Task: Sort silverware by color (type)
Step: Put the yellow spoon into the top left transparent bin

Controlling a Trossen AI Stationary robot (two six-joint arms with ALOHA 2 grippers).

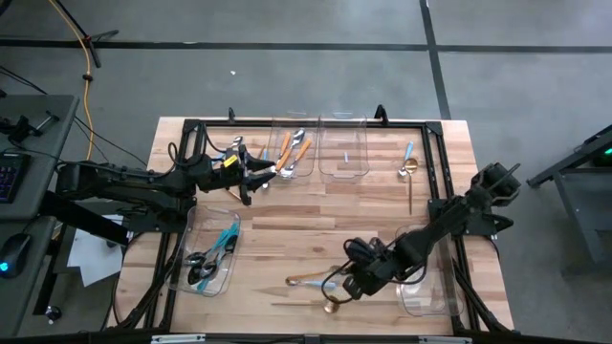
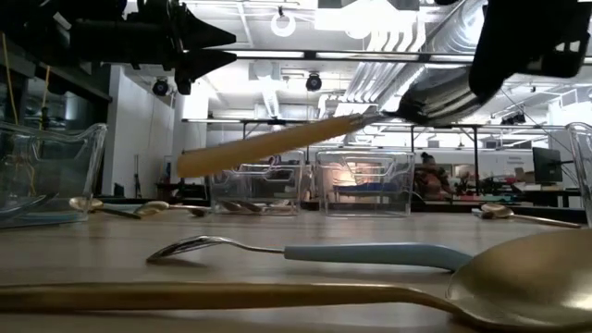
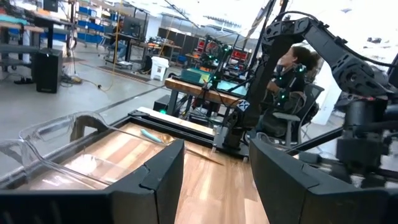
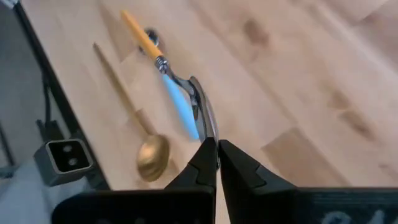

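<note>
Right gripper [image 4: 216, 144] is at the near edge of the table [image 1: 287, 215], fingers pressed tight on the silver bowl of an orange-handled spoon [image 4: 163, 62], pinching it. In the low view that spoon [image 2: 305, 134] hangs off the wood, handle tilted down, clear of the surface. Below it, on the table, lie a blue-handled spoon [image 2: 370, 254] and a gold spoon [image 2: 277, 296], side by side; the right wrist view has the blue one [image 4: 180, 106] directly under the held spoon and the gold one [image 4: 140, 134] just beside.

Left gripper [image 1: 256, 172] sits at the far left, next to the far-left bin [image 1: 295, 153], fingers [image 3: 155, 186] spread apart w/ nothing between them. That bin holds orange-handled pieces [image 1: 292, 150]. The middle far bin [image 1: 342, 153] looks bare apart from a tiny blue fleck.

Near-left bin [image 1: 206, 253] has dark-headed utensils w/ blue handles [image 1: 215, 253]. Far right, loose on the wood: another gold spoon [image 1: 410, 177] and a light-blue-handled one [image 1: 406, 158], touching or nearly so. Near-right bin [image 1: 426, 291] sits under the right arm; contents can't tell.

A person sits beyond the table in the left wrist view.
</note>
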